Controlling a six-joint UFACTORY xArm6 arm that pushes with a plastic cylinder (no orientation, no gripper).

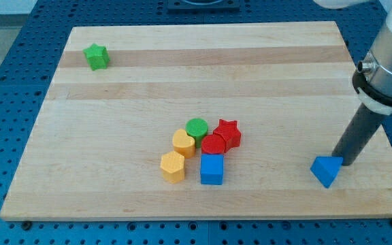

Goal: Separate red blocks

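Observation:
Two red blocks touch near the board's middle: a red star (pixel 229 132) and a red round block (pixel 213 144) at its lower left. They sit in a cluster with a green round block (pixel 197 128), a yellow heart (pixel 183 142), a yellow hexagon (pixel 172 167) and a blue cube (pixel 211 169). My tip (pixel 337 158) is far to the view's right of the cluster, right against the top of a blue triangle (pixel 326 169).
A green star (pixel 96 56) sits alone near the board's top left corner. The wooden board (pixel 114 190) lies on a blue perforated table. The arm's body (pixel 390 61) hangs over the board's right edge.

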